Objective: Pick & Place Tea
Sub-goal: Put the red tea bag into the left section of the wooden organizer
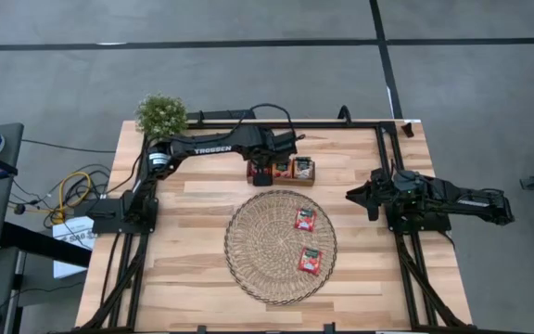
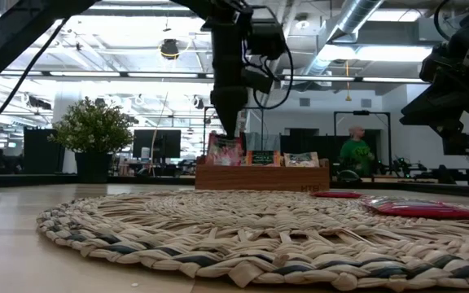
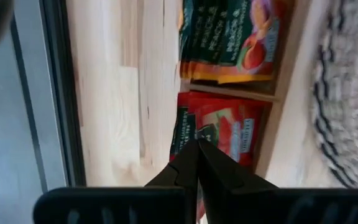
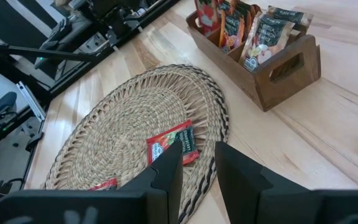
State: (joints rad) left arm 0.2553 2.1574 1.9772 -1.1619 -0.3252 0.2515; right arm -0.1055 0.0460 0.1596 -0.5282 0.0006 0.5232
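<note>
Overhead, the left gripper [image 1: 261,176] hangs over the end slot of the wooden tray [image 1: 304,182], the slot nearest the left arm, at about twelve o'clock from the woven mat [image 1: 248,264]. From above, the arm hides the fingers. The left wrist view fills this in: the two dark fingers [image 3: 194,163] are pressed together with no gap, their tips right over the upper edge of a red sachet [image 3: 229,134] standing in that slot, and no packet sits between them. In the next slot a dark-green and orange sachet [image 3: 229,43] stands. The low view shows the same gripper [image 2: 228,122] pointing straight down with its tip just above the tray's sachets [image 2: 226,151].

Farther out, two red tea sachets lie flat on the mat, one [image 1: 305,219] at about two o'clock from the mat's centre, the other [image 1: 311,261] at about four o'clock, apart from each other.

Off at three o'clock, the right gripper [image 1: 358,197] rests near the table's right rail. Only its own wrist view shows its state: the fingers [image 4: 169,171] stand apart with nothing between them, looking across the mat at one red sachet [image 4: 173,142] and the tray [image 4: 291,68] behind it. The low view alone shows a person [image 2: 353,150] in the room beyond the table.
</note>
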